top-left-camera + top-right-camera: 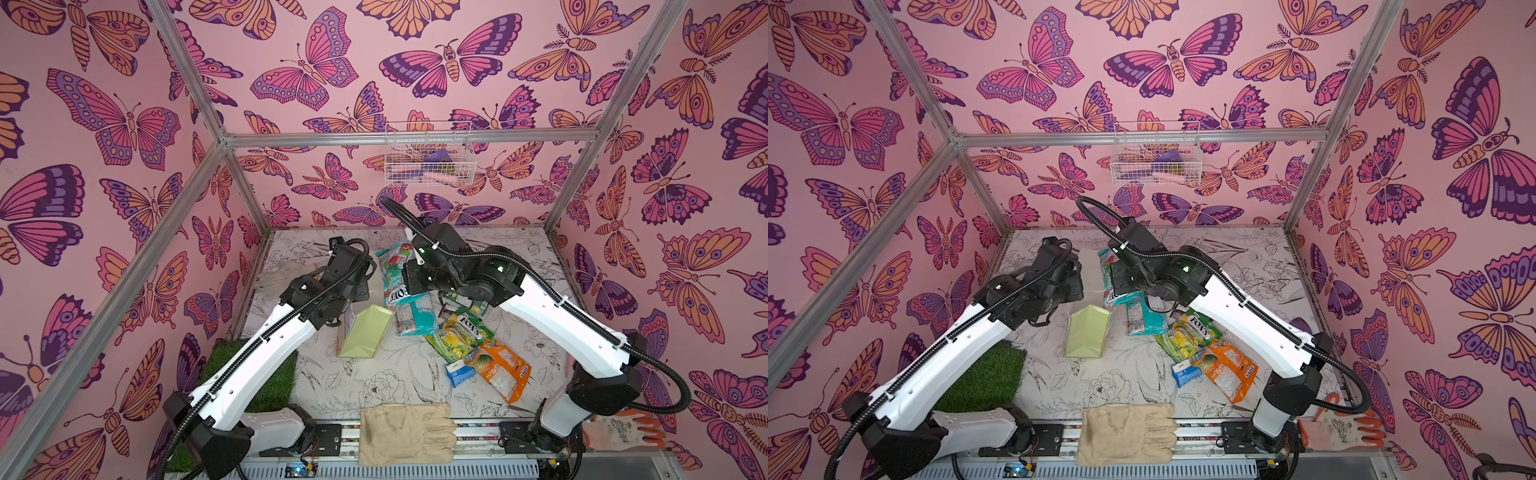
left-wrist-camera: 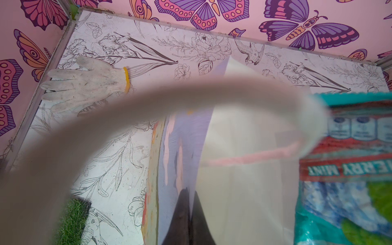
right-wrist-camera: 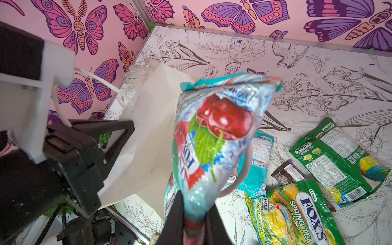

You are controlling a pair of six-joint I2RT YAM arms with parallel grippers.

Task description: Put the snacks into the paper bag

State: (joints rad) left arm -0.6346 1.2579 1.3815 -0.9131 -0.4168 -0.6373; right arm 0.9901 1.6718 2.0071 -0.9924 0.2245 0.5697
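The paper bag [image 1: 365, 332] stands tilted mid-table, its pale yellow-green side facing the camera in both top views. My left gripper [image 2: 190, 189] is shut on the bag's white wall [image 2: 244, 180], and a blurred cord handle [image 2: 148, 101] arcs across the left wrist view. My right gripper [image 3: 195, 198] is shut on the end of a teal cherry-mint snack packet [image 3: 214, 131], held in the air beside the bag's open top [image 1: 395, 270]. More snacks lie to the right: teal [image 1: 417, 320], green [image 1: 461, 299], yellow-green [image 1: 459, 336], orange [image 1: 503, 370], small blue [image 1: 459, 372], and a dark brown bar [image 1: 446, 309].
A beige glove [image 1: 405, 432] lies on the front edge and an orange-and-white glove [image 1: 623, 428] at the front right. A white knit glove [image 2: 84, 82] lies at the back left. A grass patch [image 1: 274, 374] sits under the left arm. A wire basket [image 1: 428, 153] hangs on the back wall.
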